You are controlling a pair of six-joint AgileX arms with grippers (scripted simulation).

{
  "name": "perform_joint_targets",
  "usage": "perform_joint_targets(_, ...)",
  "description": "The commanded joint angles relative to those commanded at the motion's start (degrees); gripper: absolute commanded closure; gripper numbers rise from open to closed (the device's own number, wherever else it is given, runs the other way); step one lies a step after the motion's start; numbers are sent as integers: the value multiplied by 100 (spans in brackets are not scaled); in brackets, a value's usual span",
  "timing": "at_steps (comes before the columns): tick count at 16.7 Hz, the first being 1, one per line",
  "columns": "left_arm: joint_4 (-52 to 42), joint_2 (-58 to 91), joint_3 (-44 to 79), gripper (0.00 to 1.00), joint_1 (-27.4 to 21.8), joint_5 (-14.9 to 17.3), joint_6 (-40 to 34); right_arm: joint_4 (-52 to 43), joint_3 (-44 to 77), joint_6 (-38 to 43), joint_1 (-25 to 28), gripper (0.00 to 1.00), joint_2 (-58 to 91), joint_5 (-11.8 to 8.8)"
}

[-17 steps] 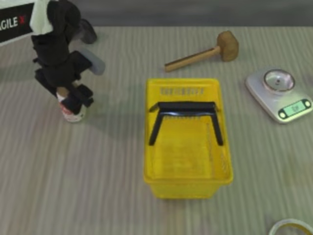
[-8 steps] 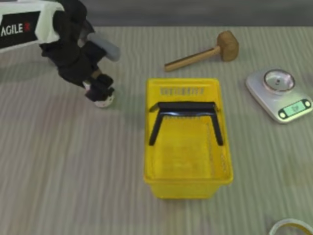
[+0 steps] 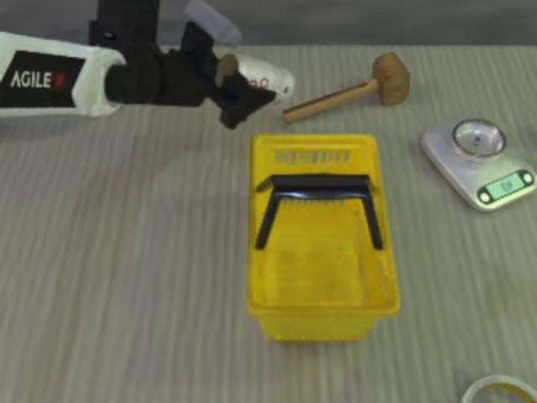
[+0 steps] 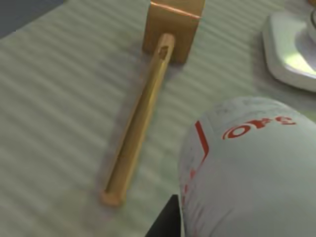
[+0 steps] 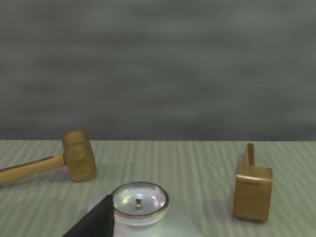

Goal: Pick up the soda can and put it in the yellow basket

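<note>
sideways in the left claw (image 3: 239,92), white red-lettered soda can (image 3: 262,82), seemingly undented.

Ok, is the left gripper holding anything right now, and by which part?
Yes: the left gripper holds the soda can, gripped near its tan top end, the can lying sideways above the table beyond the yellow basket.

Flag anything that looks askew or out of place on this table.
Only the soda can is askew: held sideways in the left gripper, beyond the yellow basket, not over it. The mallet and scale lie undisturbed.
</note>
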Motion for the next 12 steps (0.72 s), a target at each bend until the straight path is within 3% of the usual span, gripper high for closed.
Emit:
perform_joint_targets(4, 2277, -404, -810, 100, -144, 1466, -722, 0, 0, 0, 0, 0, 0, 0)
perform_joint_targets(7, 3454, -701, -1282, 100, -228, 2330, -1129, 0, 0, 0, 0, 0, 0, 0)
perform_joint_targets(10, 4090, -902, -1552, 100, -279, 2860, -1360, 0, 0, 0, 0, 0, 0, 0)
perform_joint_targets(12, 4211, -946, -1603, 100, -289, 2968, -1405, 0, 0, 0, 0, 0, 0, 0)
